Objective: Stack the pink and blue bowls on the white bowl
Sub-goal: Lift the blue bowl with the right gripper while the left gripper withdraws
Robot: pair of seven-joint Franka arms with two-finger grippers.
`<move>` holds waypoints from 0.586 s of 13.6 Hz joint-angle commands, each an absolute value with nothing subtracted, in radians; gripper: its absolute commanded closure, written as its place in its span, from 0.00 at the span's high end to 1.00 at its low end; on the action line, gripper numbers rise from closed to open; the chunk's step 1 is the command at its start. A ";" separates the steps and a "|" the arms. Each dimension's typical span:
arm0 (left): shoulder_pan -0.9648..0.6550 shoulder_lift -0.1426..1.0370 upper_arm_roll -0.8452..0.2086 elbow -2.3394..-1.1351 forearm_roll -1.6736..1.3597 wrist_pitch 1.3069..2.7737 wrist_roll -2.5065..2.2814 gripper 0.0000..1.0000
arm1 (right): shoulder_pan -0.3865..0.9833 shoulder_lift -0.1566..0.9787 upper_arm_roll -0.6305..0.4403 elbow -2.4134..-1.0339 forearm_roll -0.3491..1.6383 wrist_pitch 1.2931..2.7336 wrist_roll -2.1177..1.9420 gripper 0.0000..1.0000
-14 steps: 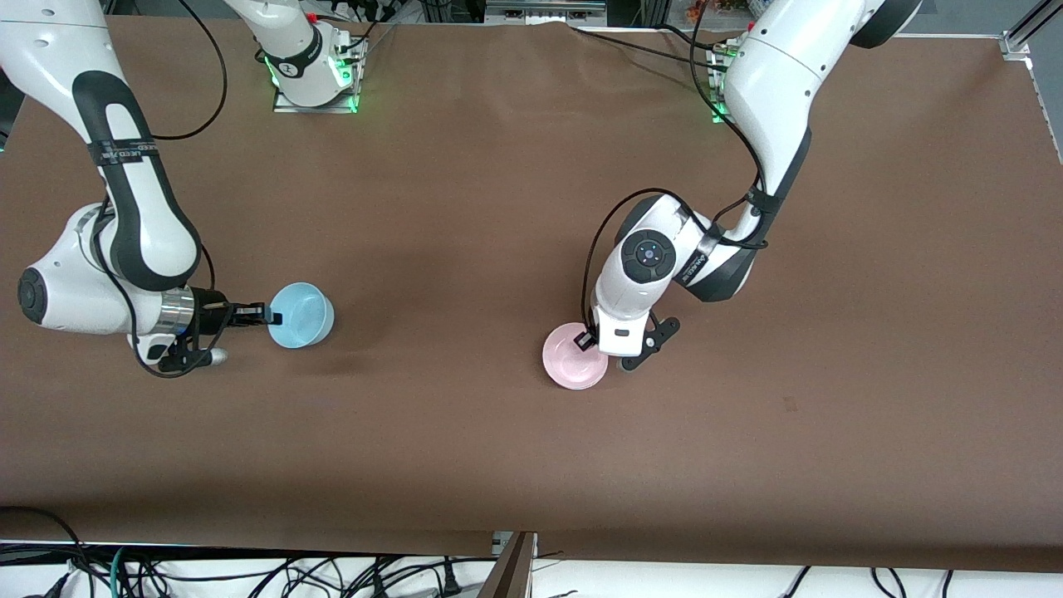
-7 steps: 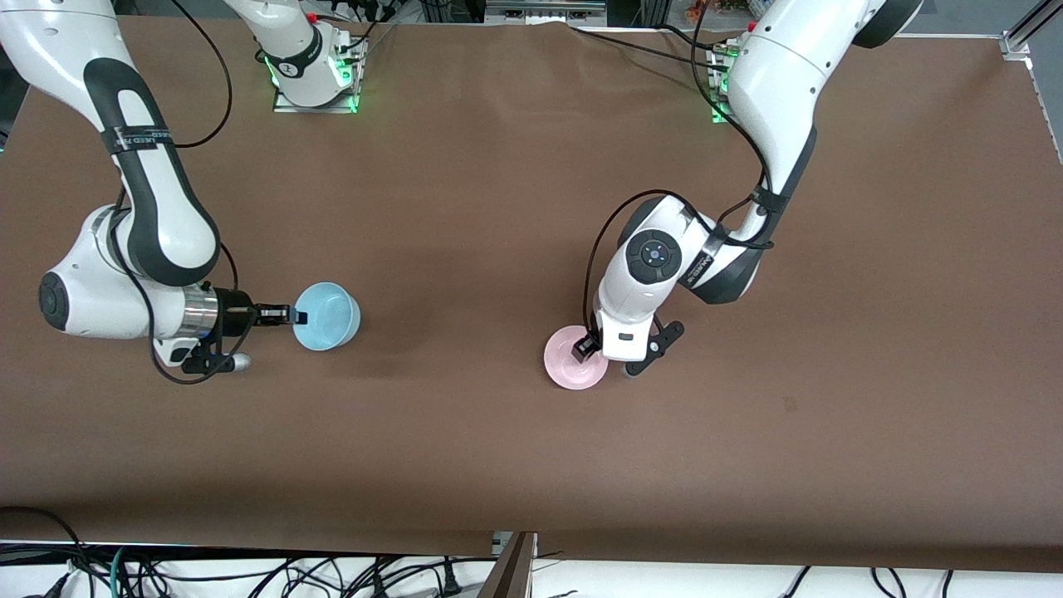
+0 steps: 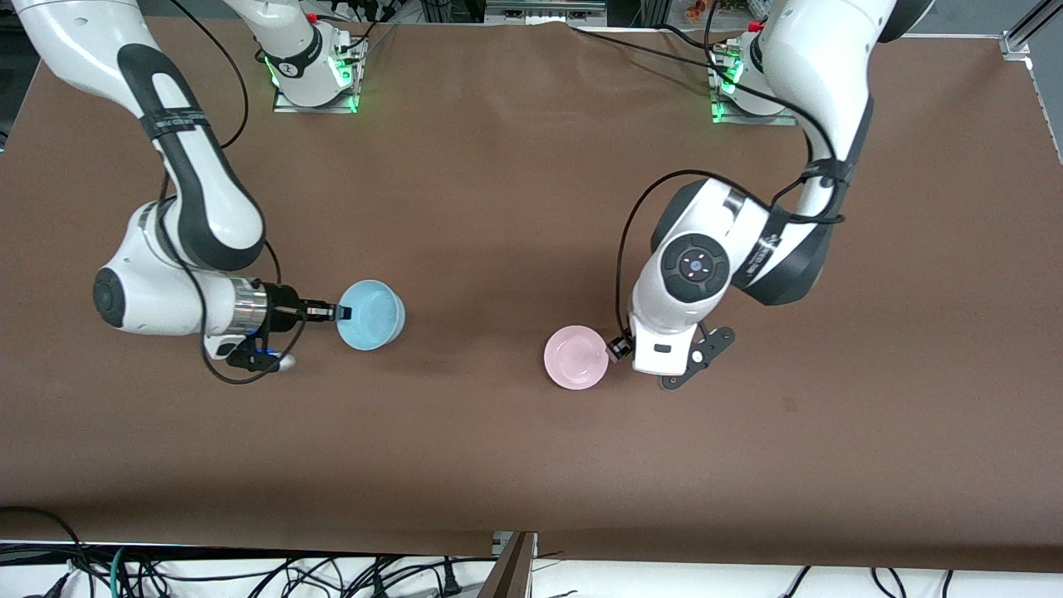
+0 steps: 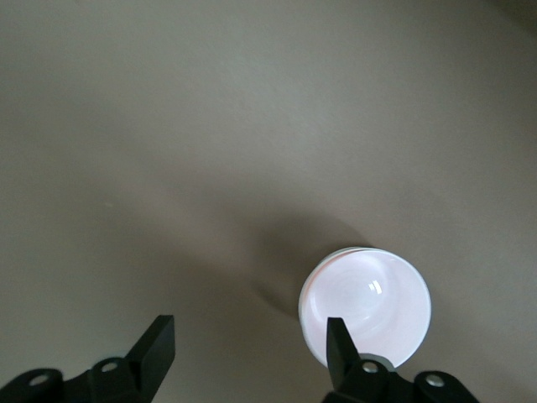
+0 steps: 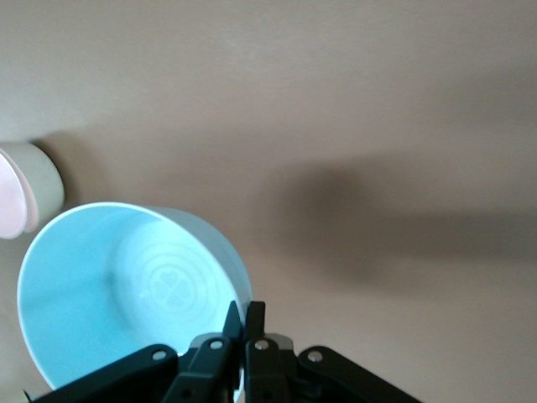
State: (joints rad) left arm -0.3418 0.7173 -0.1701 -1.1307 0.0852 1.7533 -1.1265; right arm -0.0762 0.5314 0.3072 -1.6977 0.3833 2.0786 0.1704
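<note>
— Bowls, where do I see them?
— Blue bowl [image 3: 370,315] is clamped by my right end effector [image 3: 340,313] over the tabletop [image 3: 498,208]. Pink bowl [image 3: 575,357] rests in the white bowl, just beside my left end effector [image 3: 619,349], fingers apart.

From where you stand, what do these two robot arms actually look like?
Both arms are glossy white with rounded black joints, and black cables loop alongside them. Each base glows green. The left gripper and the right gripper are black, with two slim fingers.
</note>
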 commanded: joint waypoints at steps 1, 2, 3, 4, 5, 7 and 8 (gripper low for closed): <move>-0.279 0.652 -0.181 -1.086 0.087 1.596 -0.924 0.83 | 0.009 0.528 0.307 -1.694 0.396 2.170 0.332 0.00; -0.253 0.626 -0.181 -1.086 0.086 1.563 -0.861 0.84 | 0.033 0.534 0.307 -1.680 0.397 2.195 0.369 0.00; -0.224 0.605 -0.181 -1.086 0.080 1.539 -0.792 0.84 | 0.058 0.547 0.307 -1.663 0.397 2.207 0.399 0.00; -0.198 0.585 -0.179 -1.088 0.081 1.522 -0.717 0.85 | 0.078 0.560 0.307 -1.645 0.397 2.224 0.432 0.00; -0.174 0.572 -0.178 -1.091 0.084 1.513 -0.645 0.86 | 0.110 0.574 0.307 -1.631 0.397 2.250 0.472 0.00; -0.149 0.548 -0.176 -1.115 0.089 1.481 -0.487 0.87 | 0.181 0.595 0.307 -1.618 0.394 2.321 0.537 0.00; -0.131 0.529 -0.175 -1.135 0.095 1.465 -0.421 0.88 | 0.207 0.606 0.307 -1.609 0.391 2.353 0.570 0.00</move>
